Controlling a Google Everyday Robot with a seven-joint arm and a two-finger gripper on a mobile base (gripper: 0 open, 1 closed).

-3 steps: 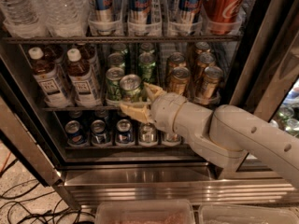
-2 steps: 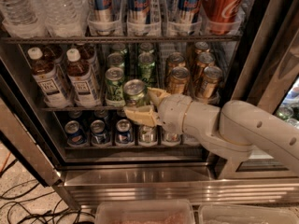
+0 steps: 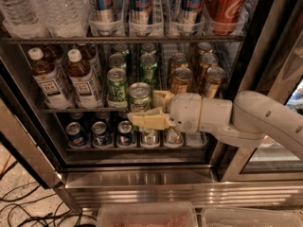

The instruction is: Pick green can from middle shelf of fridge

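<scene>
My gripper [image 3: 150,109] reaches in from the right, at the front of the middle shelf [image 3: 80,110] of the fridge [image 3: 142,183]. It is shut on a green can [image 3: 139,96] with a silver top. One pale finger [image 3: 147,120] lies under and in front of the can, the other behind it at the right. The can is upright at the shelf's front rail, in front of its lane. Other green cans [image 3: 116,86] stand behind and to the left on the same shelf.
Gold-bronze cans [image 3: 182,79] stand right of the held can, tea bottles [image 3: 81,79] at the left. Blue Pepsi cans [image 3: 99,132] fill the left of the rack below, tall blue cans [image 3: 141,4] and a red can [image 3: 226,6] the rack above. Plastic bins [image 3: 147,215] sit at the bottom edge.
The gripper, with the green can in it, has moved slightly right, out toward the shelf's front edge. The arm has drawn back a little to the right.
</scene>
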